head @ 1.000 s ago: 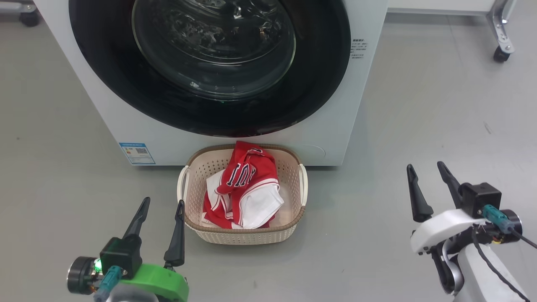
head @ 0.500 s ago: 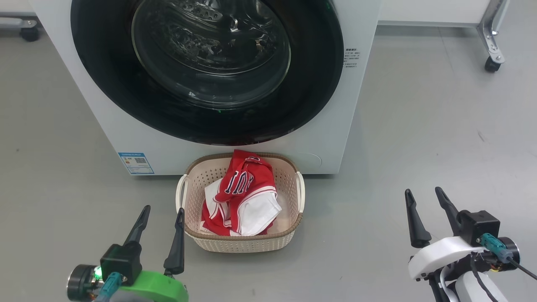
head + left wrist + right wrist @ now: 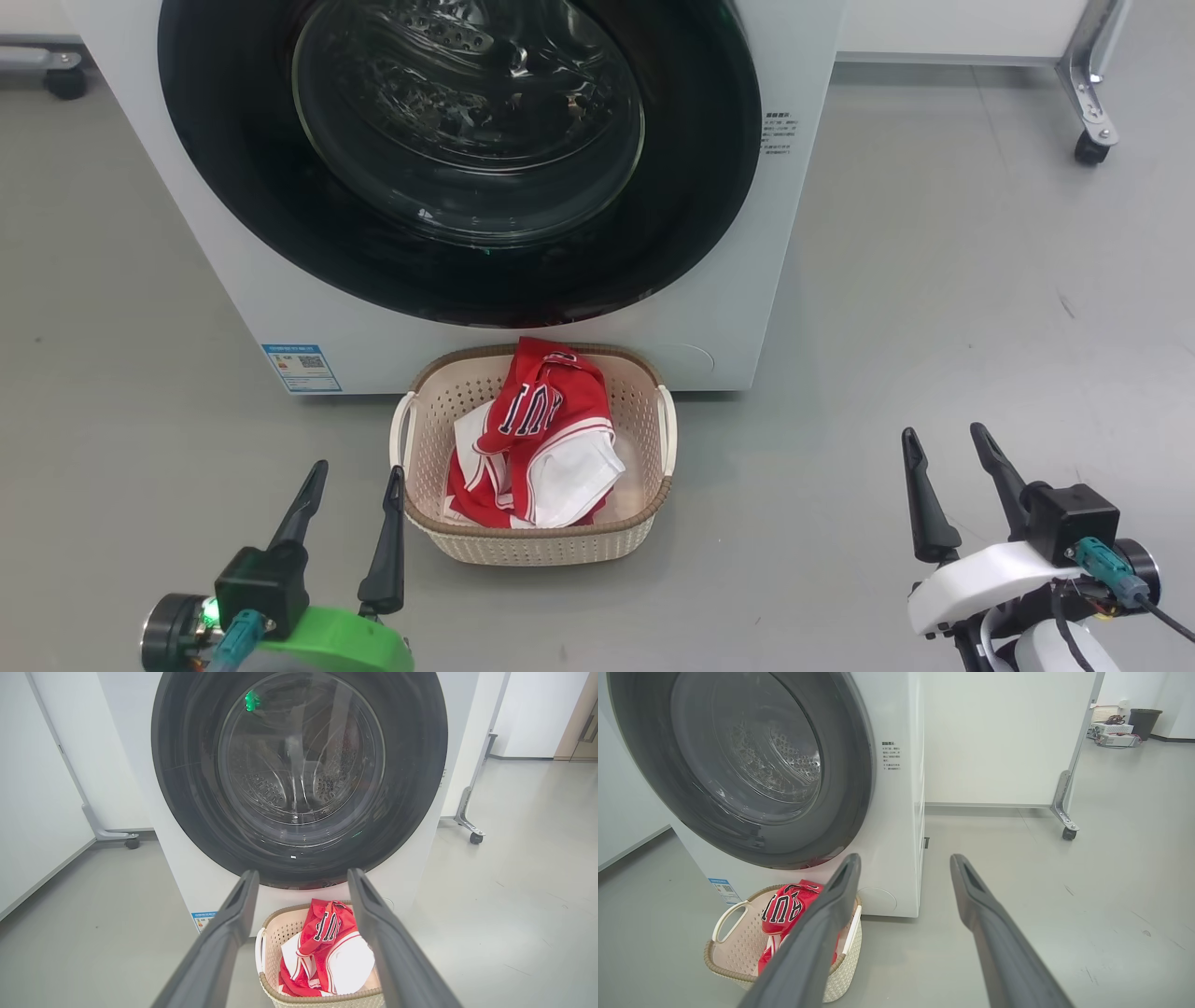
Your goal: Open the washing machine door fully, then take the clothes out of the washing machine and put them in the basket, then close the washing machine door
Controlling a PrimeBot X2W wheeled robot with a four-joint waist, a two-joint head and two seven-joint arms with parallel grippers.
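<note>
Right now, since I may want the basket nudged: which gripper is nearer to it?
Left. The left gripper is open just beside the left side of the basket; the right gripper is open well off to its right.

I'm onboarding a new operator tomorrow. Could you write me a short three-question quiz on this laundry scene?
1. True or false: the washing machine has its door shut.
2. Multiple choice: the clothes are
A) inside the washing machine
B) in the basket
C) held by a gripper
3. Fill in the blank: the left gripper and the right gripper are both ___ and hold nothing.

Key: 1 true; 2 B; 3 open.
</note>
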